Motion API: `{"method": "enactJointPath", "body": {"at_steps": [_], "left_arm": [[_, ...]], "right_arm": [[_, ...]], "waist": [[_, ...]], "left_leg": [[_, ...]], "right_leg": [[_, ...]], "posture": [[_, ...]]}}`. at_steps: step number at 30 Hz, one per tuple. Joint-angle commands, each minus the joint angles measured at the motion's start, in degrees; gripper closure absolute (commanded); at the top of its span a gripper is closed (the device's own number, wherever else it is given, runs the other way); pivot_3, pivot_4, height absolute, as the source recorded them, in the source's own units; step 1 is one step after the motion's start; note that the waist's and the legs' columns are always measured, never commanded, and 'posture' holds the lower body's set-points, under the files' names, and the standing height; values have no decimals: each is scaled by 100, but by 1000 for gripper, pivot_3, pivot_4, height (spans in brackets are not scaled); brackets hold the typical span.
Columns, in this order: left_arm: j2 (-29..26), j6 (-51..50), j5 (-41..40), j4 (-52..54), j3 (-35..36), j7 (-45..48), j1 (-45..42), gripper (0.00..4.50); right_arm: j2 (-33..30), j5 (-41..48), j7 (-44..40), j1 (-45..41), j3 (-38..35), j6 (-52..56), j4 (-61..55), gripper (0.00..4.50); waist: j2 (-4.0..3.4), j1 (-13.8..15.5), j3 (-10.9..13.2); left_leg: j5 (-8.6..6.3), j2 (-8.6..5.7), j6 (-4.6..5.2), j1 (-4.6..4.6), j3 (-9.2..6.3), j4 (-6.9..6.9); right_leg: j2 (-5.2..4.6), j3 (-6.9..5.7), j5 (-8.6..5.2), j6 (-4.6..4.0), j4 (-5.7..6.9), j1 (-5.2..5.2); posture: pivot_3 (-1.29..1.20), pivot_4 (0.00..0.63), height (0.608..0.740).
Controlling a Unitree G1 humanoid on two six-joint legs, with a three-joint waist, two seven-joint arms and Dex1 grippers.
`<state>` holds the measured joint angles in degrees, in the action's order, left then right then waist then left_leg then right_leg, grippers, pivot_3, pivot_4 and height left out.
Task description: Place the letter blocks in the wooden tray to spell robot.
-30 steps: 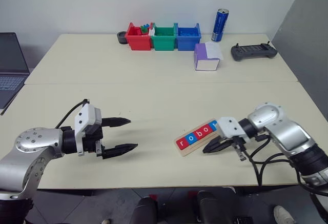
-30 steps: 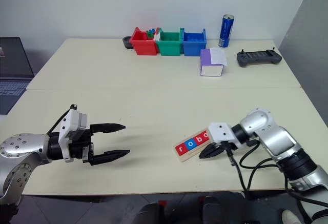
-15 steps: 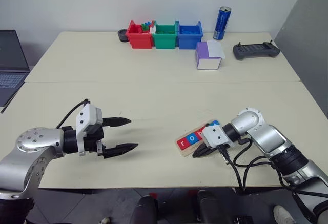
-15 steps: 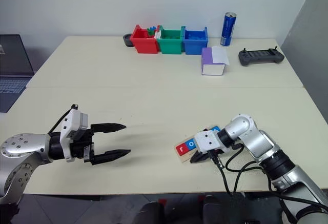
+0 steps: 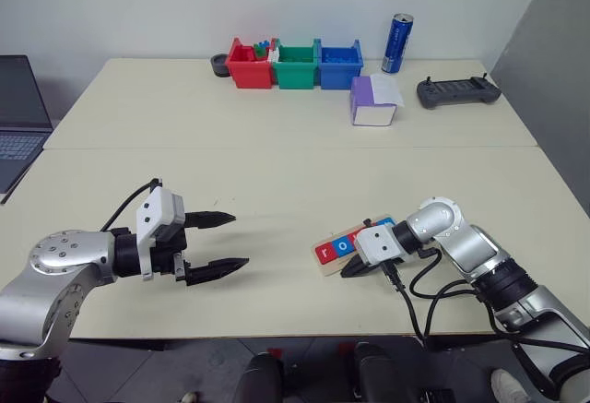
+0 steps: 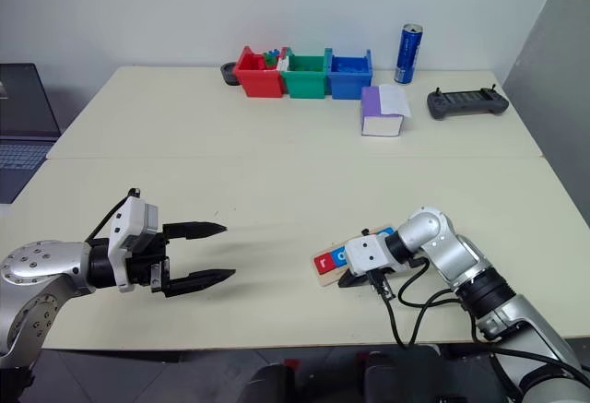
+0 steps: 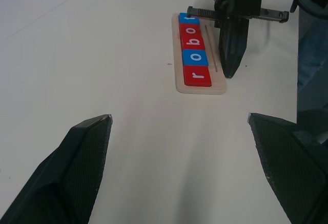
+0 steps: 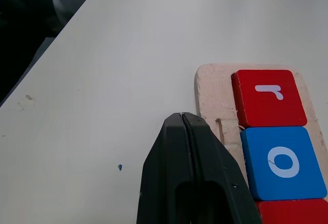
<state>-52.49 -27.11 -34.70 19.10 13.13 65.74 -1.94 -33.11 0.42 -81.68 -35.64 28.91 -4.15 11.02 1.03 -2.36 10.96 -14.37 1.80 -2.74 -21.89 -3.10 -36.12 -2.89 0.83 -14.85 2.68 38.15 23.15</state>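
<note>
The wooden tray (image 7: 200, 55) lies on the table (image 5: 277, 163) near its front edge, right of centre, with the letter blocks (image 7: 196, 53) seated in a row along it. The left wrist view shows red r, blue o, red b, red o in order, the fifth block partly hidden behind the right gripper (image 7: 233, 55). The right wrist view shows the tray's end, with the red r (image 8: 269, 98) and the blue o (image 8: 282, 161) close up. The right gripper's fingers are pressed together, holding nothing, their tips resting at the tray's near long edge beside the r end; contact cannot be confirmed. The left gripper (image 5: 214, 242) hovers over bare table well apart from the tray, fingers spread wide and empty. Three coloured bins (image 5: 295, 64), a blue can (image 5: 398, 43), a purple-and-white box (image 5: 372, 100) and a controller (image 5: 458, 91) stand along the far edge.
</note>
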Motion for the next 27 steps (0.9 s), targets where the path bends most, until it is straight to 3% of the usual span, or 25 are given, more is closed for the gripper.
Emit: {"method": "enactJointPath", "body": {"at_steps": [1, 18, 23, 27], "left_arm": [[-44, 47, -29, 102, 100, 3, -61, 0], [-52, 65, -4, 36, 98, 26, -121, 0], [-54, 49, -29, 77, 133, 10, -100, 0], [-65, 18, -102, 126, 218, 5, -87, 0]], "right_arm": [[82, -170, 202, -96, -61, 105, 19, 4475], [290, -243, 296, -468, -132, 424, 211, 4475], [-174, 513, -602, -257, -285, 876, -708, 4475], [-634, 1454, -908, -351, -813, 2098, -1446, 4475]], "waist": [[0, -2, 0], [0, 2, 0], [0, 28, 0], [-1, 39, 1]], "left_leg": [[0, 1, 0, 1, 0, 0], [0, 2, 0, -1, 0, -1], [0, 2, 0, -7, 0, -1], [0, 2, 0, -9, -1, -1]], "right_leg": [[1, 0, 0, -1, 1, 0], [3, 1, 3, -3, 1, 1], [2, 0, 3, -3, -3, 2], [2, 0, 3, -3, -4, 3]], "posture": [[0, 150, 740], [0, 150, 740], [0, 150, 740], [0, 150, 740]]}}
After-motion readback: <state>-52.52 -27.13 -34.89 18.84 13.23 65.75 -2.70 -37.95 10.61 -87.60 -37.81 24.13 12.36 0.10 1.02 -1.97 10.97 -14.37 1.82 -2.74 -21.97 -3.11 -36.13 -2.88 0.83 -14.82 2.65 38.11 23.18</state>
